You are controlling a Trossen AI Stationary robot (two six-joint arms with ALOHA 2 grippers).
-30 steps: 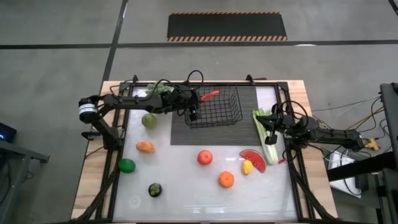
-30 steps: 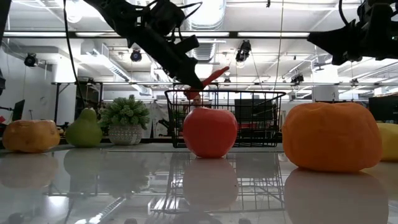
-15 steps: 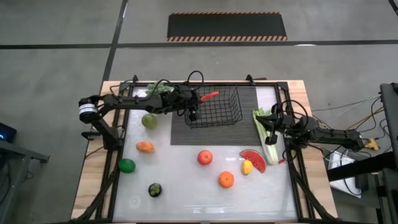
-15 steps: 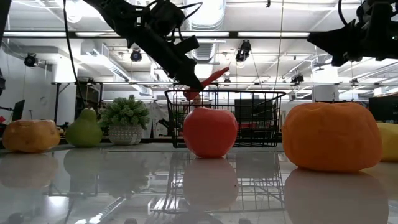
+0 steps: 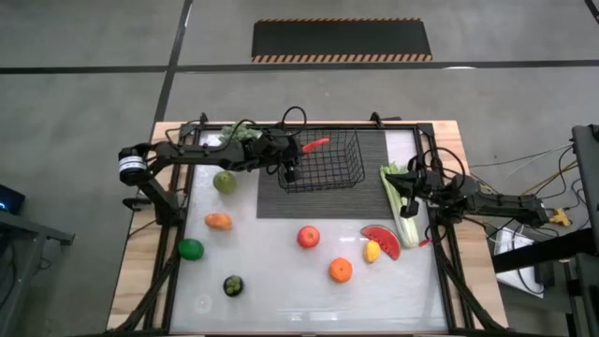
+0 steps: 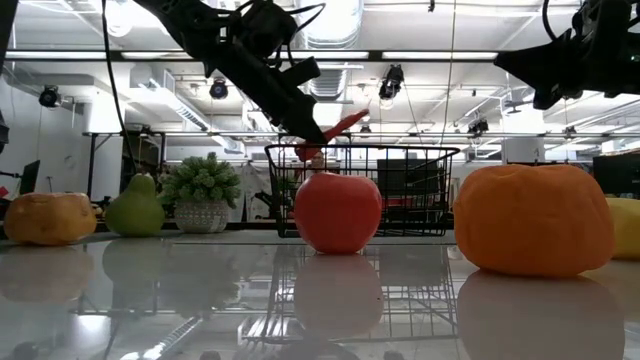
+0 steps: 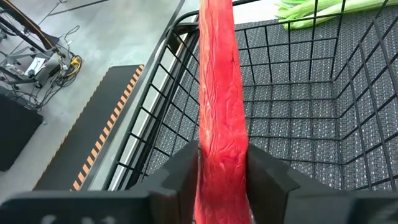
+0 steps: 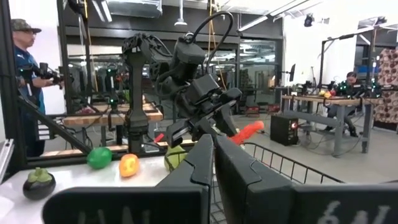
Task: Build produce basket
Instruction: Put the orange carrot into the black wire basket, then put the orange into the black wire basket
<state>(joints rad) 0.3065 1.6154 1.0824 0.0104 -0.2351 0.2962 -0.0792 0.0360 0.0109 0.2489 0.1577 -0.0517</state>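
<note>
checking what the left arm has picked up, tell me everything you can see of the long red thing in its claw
The long red wrinkled vegetable looks like a soft toy piece, narrow and tapering, its surface creased lengthwise. The left claw is shut on one end, a dark finger pressed on each side. It sticks out tilted upward over the back-left part of the small black wire-mesh basket, held in the air above the open grid, touching nothing else that shows. In the low view it points up and right above the basket's top edge.

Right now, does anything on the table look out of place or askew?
Nothing is spilled or damaged. One oddity: the left end effector grips a red carrot-like piece tilted above the basket, not yet inside. The celery lies half off the dark mat.
</note>
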